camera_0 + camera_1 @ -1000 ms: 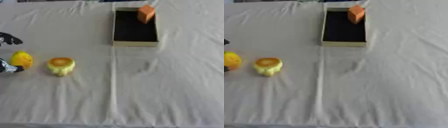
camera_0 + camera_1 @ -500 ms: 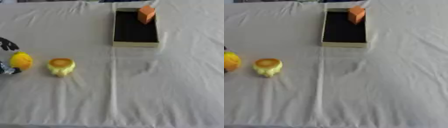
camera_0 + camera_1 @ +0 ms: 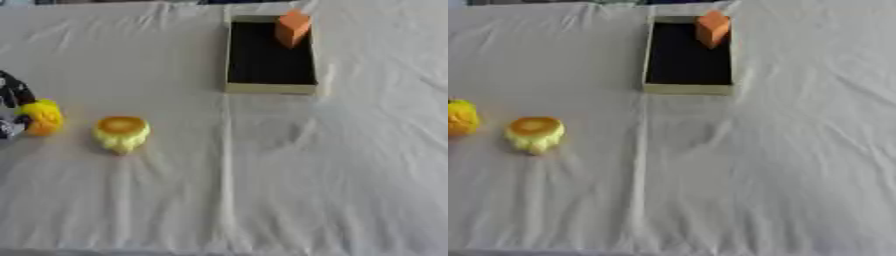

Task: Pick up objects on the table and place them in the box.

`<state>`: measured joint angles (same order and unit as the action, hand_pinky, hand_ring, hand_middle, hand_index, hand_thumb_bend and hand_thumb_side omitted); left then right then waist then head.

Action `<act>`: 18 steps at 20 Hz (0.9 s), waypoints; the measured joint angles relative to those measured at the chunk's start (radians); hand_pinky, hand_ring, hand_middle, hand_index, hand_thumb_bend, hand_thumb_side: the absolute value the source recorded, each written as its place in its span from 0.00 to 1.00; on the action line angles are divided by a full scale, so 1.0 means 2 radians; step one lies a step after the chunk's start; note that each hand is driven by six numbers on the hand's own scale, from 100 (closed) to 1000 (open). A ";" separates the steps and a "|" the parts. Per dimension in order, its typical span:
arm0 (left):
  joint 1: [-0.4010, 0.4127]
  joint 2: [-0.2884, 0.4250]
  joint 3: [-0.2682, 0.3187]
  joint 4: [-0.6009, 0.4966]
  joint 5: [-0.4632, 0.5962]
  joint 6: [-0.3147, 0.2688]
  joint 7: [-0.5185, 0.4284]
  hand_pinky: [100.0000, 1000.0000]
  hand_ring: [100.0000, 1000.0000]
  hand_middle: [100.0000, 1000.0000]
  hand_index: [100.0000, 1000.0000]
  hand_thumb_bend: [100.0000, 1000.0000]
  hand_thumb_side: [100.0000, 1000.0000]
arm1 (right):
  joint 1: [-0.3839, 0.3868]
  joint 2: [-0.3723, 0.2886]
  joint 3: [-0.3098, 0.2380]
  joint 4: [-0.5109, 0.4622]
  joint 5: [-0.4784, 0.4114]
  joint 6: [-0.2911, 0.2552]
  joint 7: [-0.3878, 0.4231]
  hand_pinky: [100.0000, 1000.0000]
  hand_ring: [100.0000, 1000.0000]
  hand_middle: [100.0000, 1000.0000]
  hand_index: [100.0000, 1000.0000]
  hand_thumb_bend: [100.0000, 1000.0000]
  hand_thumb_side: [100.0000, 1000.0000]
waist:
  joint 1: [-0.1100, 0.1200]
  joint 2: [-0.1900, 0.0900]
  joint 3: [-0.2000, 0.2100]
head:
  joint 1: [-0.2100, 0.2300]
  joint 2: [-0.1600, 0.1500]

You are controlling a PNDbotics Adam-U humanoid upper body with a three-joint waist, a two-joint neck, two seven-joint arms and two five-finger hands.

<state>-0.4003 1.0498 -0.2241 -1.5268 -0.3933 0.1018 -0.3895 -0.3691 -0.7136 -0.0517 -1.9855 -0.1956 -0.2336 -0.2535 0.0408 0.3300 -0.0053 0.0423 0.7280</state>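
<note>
Your left robot hand [image 3: 12, 107] shows only at the 9 o'clock edge of the left eye view, black and silver fingers curled round a yellow ball [image 3: 42, 117]; the ball sits between those fingers, just above or on the cloth, you cannot tell which. Most of the hand is cut off by the frame edge. Your right robot hand is in neither view

Just beside the ball, toward 3 o'clock from it, stands a pale yellow cup [image 3: 121, 134] with an orange top, apart from the ball and from the hand, with a narrow strip of cloth between them

The box [image 3: 270, 88] lies at 12 o'clock, long side running away from you, cream rim and black floor. Its near rim faces the middle of the desk. An orange block [image 3: 292, 27] stands in its far right corner, against the right wall; the rest of the black floor shows bare

The desk [image 3: 350, 175] carries a white cloth with a straight crease running from the box's near left corner down to 6 o'clock, and soft wrinkles at 3 o'clock. From the cup to the box's near rim the cloth lies open, as does the whole half from 1 to 6 o'clock. The far desk edge runs just behind the box
</note>
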 measured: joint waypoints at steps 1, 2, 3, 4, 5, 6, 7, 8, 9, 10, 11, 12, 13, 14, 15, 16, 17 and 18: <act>0.001 0.000 0.000 -0.003 0.005 0.001 0.007 0.64 0.54 0.46 0.47 0.06 0.00 | 0.000 0.001 -0.001 0.000 0.000 0.001 0.000 0.96 0.83 0.65 0.82 0.00 0.48 | 0.000 0.000 0.000 | 0.000 0.000; 0.002 0.000 0.000 -0.005 0.008 0.002 0.013 0.64 0.54 0.46 0.47 0.06 0.00 | 0.000 0.002 -0.002 0.000 0.000 0.001 0.000 0.96 0.83 0.65 0.82 0.00 0.48 | 0.000 0.000 0.000 | 0.000 0.000; 0.002 0.000 0.000 -0.007 0.008 0.004 0.019 0.62 0.52 0.43 0.42 0.06 0.00 | 0.000 0.003 -0.002 0.000 0.000 0.002 -0.001 0.96 0.83 0.65 0.82 0.00 0.48 | 0.000 0.000 0.000 | 0.000 0.000; 0.002 0.000 0.000 -0.008 0.008 0.005 0.024 0.61 0.52 0.43 0.40 0.06 0.00 | 0.000 0.003 -0.002 0.000 0.000 0.002 -0.001 0.96 0.83 0.65 0.82 0.00 0.48 | 0.000 0.000 0.000 | 0.000 0.000; 0.002 0.000 0.000 -0.010 0.007 0.006 0.029 0.59 0.49 0.39 0.34 0.04 0.00 | 0.000 0.003 -0.002 0.000 0.000 0.003 -0.002 0.96 0.83 0.65 0.82 0.00 0.48 | 0.001 0.000 0.000 | 0.000 0.000; 0.003 0.000 0.000 -0.011 0.006 0.007 0.034 0.59 0.49 0.39 0.33 0.05 0.00 | 0.000 0.003 -0.002 0.000 0.000 0.003 -0.002 0.96 0.83 0.65 0.82 0.00 0.48 | 0.001 0.000 0.000 | 0.000 0.000; 0.003 0.000 0.000 -0.013 0.004 0.008 0.038 0.57 0.47 0.36 0.29 0.07 0.00 | 0.001 0.003 -0.002 0.000 0.000 0.003 -0.002 0.96 0.83 0.65 0.82 0.00 0.48 | 0.001 0.000 0.000 | 0.000 0.000; 0.004 0.000 0.000 -0.016 0.001 0.008 0.043 0.56 0.47 0.36 0.29 0.07 0.00 | 0.002 0.003 -0.002 0.000 0.000 0.003 -0.002 0.96 0.83 0.65 0.82 0.00 0.48 | 0.001 0.000 0.000 | 0.000 0.000; 0.005 0.000 0.001 -0.020 -0.002 0.009 0.046 0.56 0.47 0.36 0.29 0.07 0.00 | 0.004 0.003 -0.002 0.000 0.000 0.003 -0.002 0.96 0.83 0.65 0.82 0.00 0.48 | 0.001 0.000 0.000 | 0.000 0.000; 0.006 0.000 0.002 -0.025 -0.004 0.008 0.049 0.56 0.47 0.36 0.29 0.06 0.00 | 0.004 0.003 -0.003 0.000 0.000 0.004 -0.003 0.96 0.83 0.65 0.82 0.00 0.48 | 0.001 0.000 0.000 | 0.000 0.000; 0.006 0.000 0.006 -0.033 -0.008 0.007 0.053 0.56 0.47 0.36 0.29 0.05 0.00 | 0.004 0.003 -0.003 0.000 0.000 0.004 -0.003 0.96 0.83 0.65 0.82 0.00 0.48 | 0.001 0.000 0.000 | -0.001 0.000; 0.006 0.000 0.009 -0.042 -0.011 0.005 0.057 0.56 0.47 0.36 0.29 0.05 0.00 | 0.004 0.003 -0.004 0.000 0.000 0.004 -0.003 0.96 0.83 0.65 0.82 0.00 0.48 | 0.001 0.000 0.000 | -0.001 0.000; 0.005 0.000 0.013 -0.051 -0.014 0.003 0.061 0.56 0.47 0.36 0.29 0.06 0.00 | 0.004 0.003 -0.005 0.000 0.000 0.004 -0.004 0.96 0.83 0.65 0.82 0.00 0.48 | 0.001 0.000 0.000 | -0.002 0.000; 0.002 0.000 0.016 -0.061 -0.018 -0.001 0.066 0.56 0.46 0.36 0.29 0.06 0.00 | 0.004 0.003 -0.005 0.000 0.000 0.004 -0.004 0.96 0.83 0.65 0.82 0.00 0.48 | 0.002 -0.001 0.000 | -0.003 0.000; -0.004 0.000 0.018 -0.072 -0.022 -0.005 0.070 0.56 0.46 0.36 0.29 0.06 0.00 | 0.004 0.003 -0.005 0.000 0.000 0.004 -0.005 0.96 0.83 0.65 0.82 0.00 0.48 | 0.002 -0.001 0.000 | -0.003 0.000; -0.011 0.000 0.019 -0.082 -0.028 -0.010 0.075 0.56 0.46 0.36 0.29 0.07 0.00 | 0.004 0.003 -0.005 0.000 0.000 0.003 -0.005 0.96 0.83 0.65 0.82 0.00 0.48 | 0.002 -0.002 0.000 | -0.004 0.000; -0.019 0.000 0.019 -0.094 -0.034 -0.015 0.079 0.57 0.46 0.36 0.29 0.08 0.00 | 0.004 0.003 -0.005 0.000 0.000 0.003 -0.005 0.96 0.83 0.65 0.82 0.00 0.48 | 0.003 -0.003 0.000 | -0.005 0.000; -0.027 0.000 0.019 -0.105 -0.040 -0.021 0.081 0.57 0.46 0.37 0.30 0.09 0.00 | 0.004 0.003 -0.005 0.000 0.000 0.003 -0.006 0.96 0.83 0.65 0.82 0.00 0.48 | 0.003 -0.004 0.000 | -0.005 0.000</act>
<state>-0.4543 1.0497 -0.1871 -1.7371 -0.4741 0.0600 -0.2269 -0.3606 -0.7072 -0.0609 -1.9855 -0.1965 -0.2286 -0.2651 0.0477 0.3212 -0.0056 0.0323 0.7283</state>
